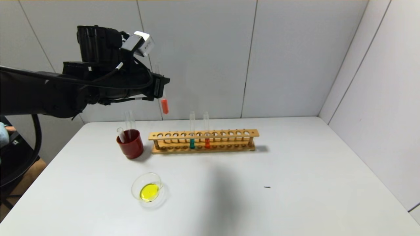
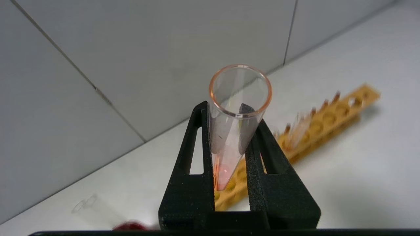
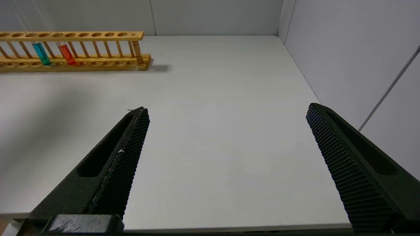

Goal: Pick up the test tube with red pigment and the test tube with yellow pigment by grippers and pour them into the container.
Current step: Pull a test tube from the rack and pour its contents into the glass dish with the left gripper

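The test tube with red pigment (image 1: 164,105) hangs upright in the air, high above the bench (image 1: 295,183) and above the left end of the wooden rack (image 1: 203,141), with orange-red liquid at its rounded bottom. The left gripper (image 2: 229,137) is closed on it, its two black fingers (image 2: 193,157) pressing the glass from either side below the open rim. Down on the bench, the container (image 1: 148,187) sits near the front left and already has yellow liquid in it. Behind it, just left of the rack, a dark red cup (image 1: 130,144) has clear tubes leaning inside. The rack itself carries a tube with teal liquid (image 1: 192,143) and, beside it, a second orange-red tube (image 1: 207,143). The right gripper (image 3: 226,144) hovers well above table height at the front edge of the bench, spread wide with nothing between its fingers.
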You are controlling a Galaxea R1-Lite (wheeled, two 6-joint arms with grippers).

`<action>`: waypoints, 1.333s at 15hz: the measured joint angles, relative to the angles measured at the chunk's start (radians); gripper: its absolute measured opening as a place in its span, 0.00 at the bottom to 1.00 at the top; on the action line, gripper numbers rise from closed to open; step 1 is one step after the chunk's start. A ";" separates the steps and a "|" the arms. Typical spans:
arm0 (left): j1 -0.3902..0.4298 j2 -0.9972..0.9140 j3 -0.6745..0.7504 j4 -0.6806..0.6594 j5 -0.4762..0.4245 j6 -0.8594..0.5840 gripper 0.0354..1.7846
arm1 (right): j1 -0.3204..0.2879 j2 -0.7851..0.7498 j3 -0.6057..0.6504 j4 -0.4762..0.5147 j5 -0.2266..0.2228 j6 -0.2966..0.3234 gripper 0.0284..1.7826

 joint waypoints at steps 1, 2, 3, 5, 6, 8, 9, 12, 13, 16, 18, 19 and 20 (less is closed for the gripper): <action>0.000 -0.030 0.060 0.002 0.000 0.071 0.16 | 0.000 0.000 0.000 0.000 0.000 0.000 0.98; 0.003 -0.060 0.128 0.001 0.000 0.160 0.16 | 0.000 0.000 0.000 0.000 0.000 0.000 0.98; 0.012 -0.088 0.199 0.001 -0.001 0.261 0.16 | 0.000 0.000 0.000 0.000 0.000 0.000 0.98; 0.042 -0.146 0.334 0.001 -0.001 0.503 0.16 | 0.000 0.000 0.000 0.000 0.000 0.000 0.98; 0.053 -0.173 0.382 0.005 -0.001 0.618 0.16 | 0.000 0.000 0.000 0.000 0.000 0.000 0.98; 0.064 -0.211 0.446 0.008 -0.001 0.824 0.16 | 0.000 0.000 0.000 0.000 0.000 0.000 0.98; 0.067 -0.223 0.471 0.008 0.000 0.890 0.16 | 0.000 0.000 0.000 0.000 0.000 0.000 0.98; 0.070 -0.254 0.570 0.000 0.003 1.026 0.16 | 0.000 0.000 0.000 0.000 0.000 0.000 0.98; 0.071 -0.262 0.603 -0.001 0.015 1.072 0.16 | 0.000 0.000 0.000 0.000 0.000 0.000 0.98; 0.071 -0.265 0.649 -0.002 0.047 1.193 0.16 | 0.000 0.000 0.000 0.000 0.000 0.000 0.98; 0.071 -0.251 0.654 -0.003 0.050 1.240 0.16 | 0.000 0.000 0.000 0.000 0.000 0.000 0.98; 0.072 -0.240 0.654 -0.006 0.051 1.257 0.16 | 0.000 0.000 0.000 0.000 0.000 0.000 0.98; 0.072 -0.227 0.654 -0.011 0.051 1.278 0.16 | 0.000 0.000 0.000 0.000 0.000 0.000 0.98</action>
